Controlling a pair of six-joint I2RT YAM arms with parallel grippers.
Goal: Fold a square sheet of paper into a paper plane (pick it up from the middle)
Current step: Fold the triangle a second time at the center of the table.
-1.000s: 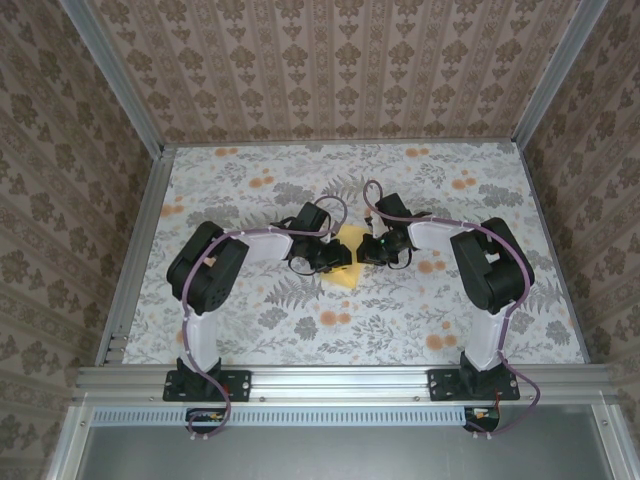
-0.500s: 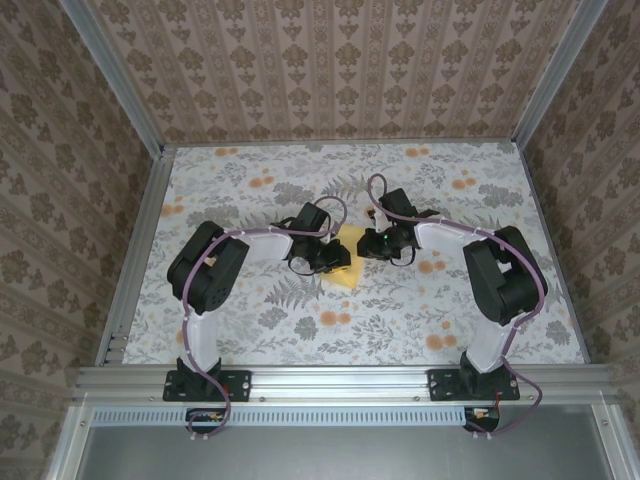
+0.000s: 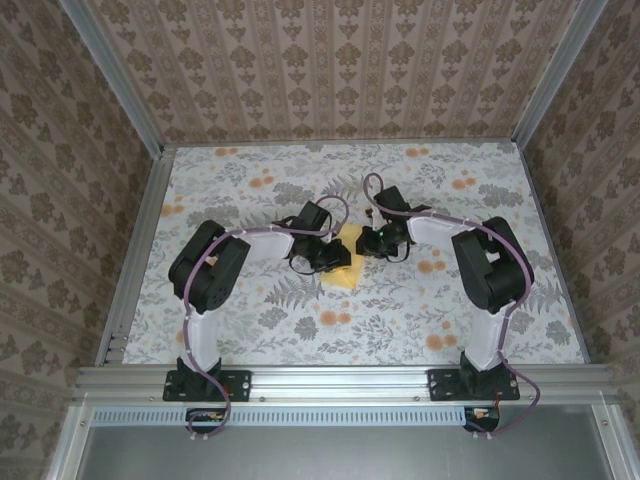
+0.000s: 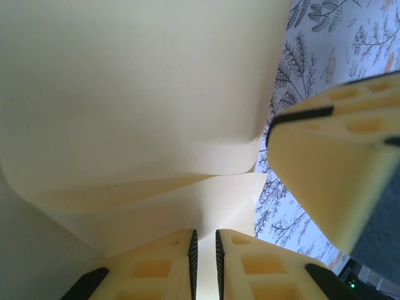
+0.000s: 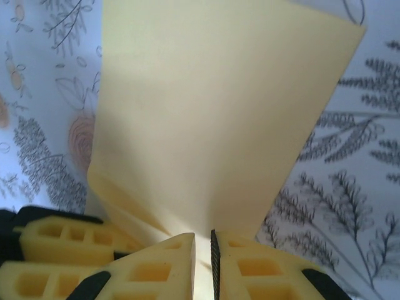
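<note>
Grip check: right gripper (image 5: pixel 203 234) has slid a touch toward worktop's far edge, left gripper (image 4: pixel 204 232) steady; both part open at square sheet of paper (image 3: pixel 347 266), fold prob. tightening.

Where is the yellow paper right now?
The square sheet of paper is mid-table over the floral cloth in the top view, between the left gripper on its left and the right gripper on its right.

Top view: light was bright, even, diffuse; only faint soft shadows lay on the bench (image 3: pixel 250 330) | Left wrist: square sheet of paper (image 4: pixel 137 94) sat very close, blurred, washed pale, dim grey at lower left | Right wrist: paper crisper, shaded along lower left fold
</note>
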